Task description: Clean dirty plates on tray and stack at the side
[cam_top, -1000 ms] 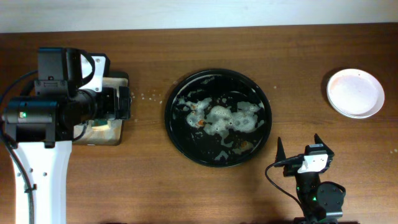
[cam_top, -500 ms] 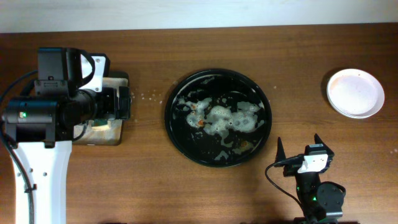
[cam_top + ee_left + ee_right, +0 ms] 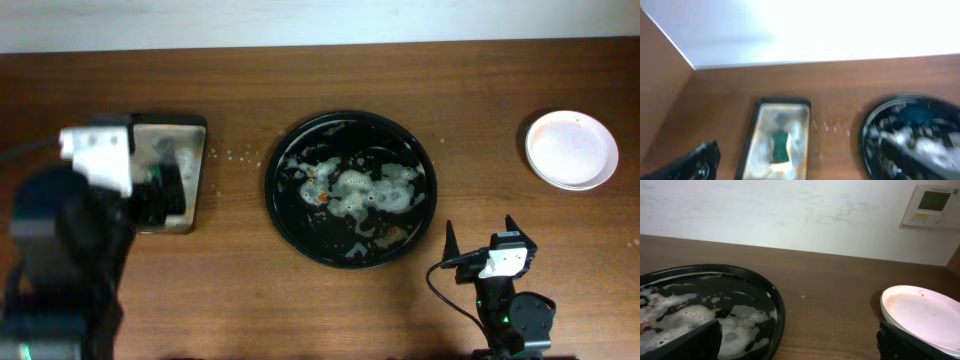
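Right tool (image 3: 480, 235) sits at the near right edge of the surface (image 3: 480, 90), jaws spread wide, nothing between them. It is near the tray's near-right rim, not touching it.

Left tool (image 3: 162, 195) is blurred in the overhead view. It hangs above the sponge tray (image 3: 192, 128) at far left. The left wrist view shows one finger (image 3: 695, 162) far out to the side, so I read it as open and empty.

Tray (image 3: 300, 222) is mid-surface and holds only white foam (image 3: 365, 190) with a few orange-red smears.

Plates (image 3: 571, 150) are stacked at far right, well apart from the tray. The top one has a faint reddish film. I can't tell how many are in the stack.

A green sponge (image 3: 780, 147) lies in the sponge tray in suds. There are small white specks (image 3: 238, 155) on the wood between the sponge tray and the tray.
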`<state>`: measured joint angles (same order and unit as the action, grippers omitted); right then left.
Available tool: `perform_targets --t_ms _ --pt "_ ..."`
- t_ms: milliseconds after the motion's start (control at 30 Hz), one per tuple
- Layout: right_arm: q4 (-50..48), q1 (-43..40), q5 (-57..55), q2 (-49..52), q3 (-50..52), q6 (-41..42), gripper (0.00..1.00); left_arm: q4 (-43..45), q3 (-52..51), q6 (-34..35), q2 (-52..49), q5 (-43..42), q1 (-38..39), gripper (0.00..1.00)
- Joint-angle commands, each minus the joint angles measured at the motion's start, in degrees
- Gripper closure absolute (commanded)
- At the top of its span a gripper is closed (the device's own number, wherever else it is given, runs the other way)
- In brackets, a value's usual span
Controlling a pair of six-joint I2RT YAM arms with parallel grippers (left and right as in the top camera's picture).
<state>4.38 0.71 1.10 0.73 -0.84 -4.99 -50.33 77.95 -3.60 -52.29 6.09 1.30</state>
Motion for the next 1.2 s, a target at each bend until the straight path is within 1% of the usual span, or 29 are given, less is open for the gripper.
perform_targets --t_ms 0,100,267,467,633,900,1033,1167 --pt "-0.11 -0.35 0.13 -0.55 0.52 -0.37 0.01 7.89 -13.46 -2.67 12.0 1.27 -2.12 0.01" --pt "-0.11 -0.35 0.13 -0.55 0.52 -0.35 0.01 11.56 -22.69 -2.78 21.27 1.27 -3.87 0.01" --pt "-0.11 -0.35 0.13 -0.55 0.52 -0.35 0.02 15.74 -34.69 -2.75 33.68 1.25 -4.92 0.01" --pt "-0.11 -0.35 0.13 -0.55 0.52 -0.37 0.01 20.9 -46.88 -2.73 43.71 0.24 -4.9 0.01" --pt "-0.11 -0.35 0.13 -0.55 0.52 -0.35 0.01 25.9 -54.51 -2.75 47.47 -0.92 -4.9 0.01" --pt "-0.11 -0.35 0.13 -0.55 0.52 -0.35 0.01 32.35 -62.97 -2.73 51.84 -1.84 -4.83 0.01" --pt "-0.11 -0.35 0.13 -0.55 0.52 -0.37 0.01 35.6 -65.94 -2.73 52.0 -2.4 -4.83 0.01" --pt "-0.11 -0.35 0.13 -0.55 0.52 -0.35 0.01 41.31 -70.86 -2.73 52.0 -3.45 -4.83 0.01"
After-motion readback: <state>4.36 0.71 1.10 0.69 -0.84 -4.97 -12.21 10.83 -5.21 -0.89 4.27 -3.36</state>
